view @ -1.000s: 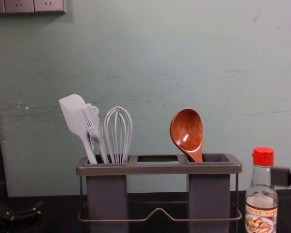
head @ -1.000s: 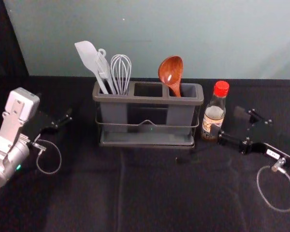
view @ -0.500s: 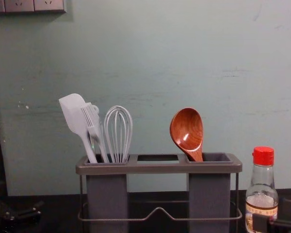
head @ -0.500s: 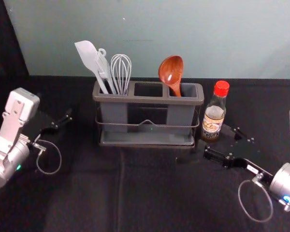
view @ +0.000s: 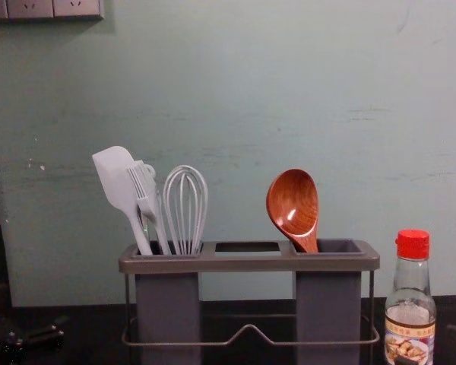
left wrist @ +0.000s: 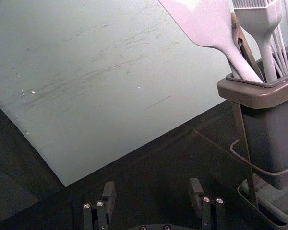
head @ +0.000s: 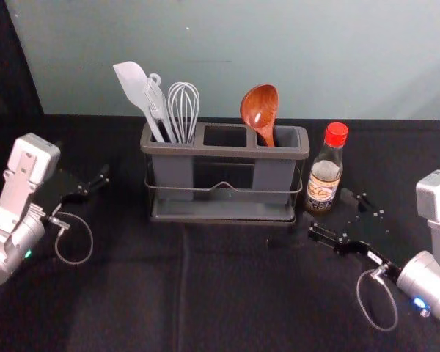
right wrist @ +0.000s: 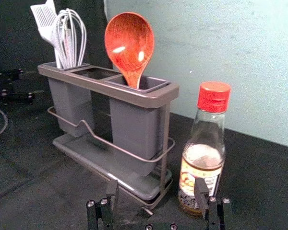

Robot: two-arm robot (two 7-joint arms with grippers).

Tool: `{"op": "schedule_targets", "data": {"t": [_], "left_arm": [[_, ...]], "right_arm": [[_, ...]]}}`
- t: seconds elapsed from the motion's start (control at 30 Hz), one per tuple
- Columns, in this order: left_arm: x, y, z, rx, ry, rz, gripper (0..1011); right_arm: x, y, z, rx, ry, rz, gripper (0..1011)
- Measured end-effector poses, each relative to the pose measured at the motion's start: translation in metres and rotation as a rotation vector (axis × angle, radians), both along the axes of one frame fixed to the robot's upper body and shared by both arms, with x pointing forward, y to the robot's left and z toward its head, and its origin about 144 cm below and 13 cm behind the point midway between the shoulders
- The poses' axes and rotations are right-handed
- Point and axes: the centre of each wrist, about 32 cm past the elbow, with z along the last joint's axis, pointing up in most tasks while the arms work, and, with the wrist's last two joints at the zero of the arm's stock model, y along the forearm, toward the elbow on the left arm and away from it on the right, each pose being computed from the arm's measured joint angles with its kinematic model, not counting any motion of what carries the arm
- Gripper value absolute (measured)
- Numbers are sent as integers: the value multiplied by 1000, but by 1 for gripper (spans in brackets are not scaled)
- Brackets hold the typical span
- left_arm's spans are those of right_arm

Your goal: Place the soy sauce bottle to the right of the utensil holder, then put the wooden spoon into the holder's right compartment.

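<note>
The soy sauce bottle [head: 325, 176], red-capped, stands upright just right of the utensil holder [head: 224, 152]. In the holder's right compartment leans the wooden spoon [head: 259, 111], bowl up, seen likewise as a spoon [view: 293, 205] in the chest view. My right gripper [head: 328, 209] is low, at the near side of the bottle's base. In its wrist view the right gripper [right wrist: 156, 186] is open with nothing held; one finger overlaps the lower bottle [right wrist: 201, 163]. My left gripper [head: 83, 163] is parked left of the holder; its wrist view shows that gripper [left wrist: 152, 187] open and empty.
A white spatula [head: 138, 92], a brush and a whisk [head: 183, 110] stand in the holder's left compartment. A pale wall [head: 227, 51] rises behind the black-covered table [head: 227, 293]. A wire rail runs along the holder's front.
My right gripper has drawn back from the bottle toward the near side and dropped lower, uncovering the label in the chest view. Bottle, spoon and left arm have stayed in place.
</note>
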Motion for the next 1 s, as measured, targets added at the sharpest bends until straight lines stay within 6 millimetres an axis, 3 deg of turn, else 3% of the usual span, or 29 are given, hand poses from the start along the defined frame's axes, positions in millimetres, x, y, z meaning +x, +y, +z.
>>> {"op": "schedule_targets", "data": {"t": [1.0], "left_arm": [[0,0,0,0,0,0,1005]], "right_arm": [[4,-2,-17,8,-92,-32,1002]]}}
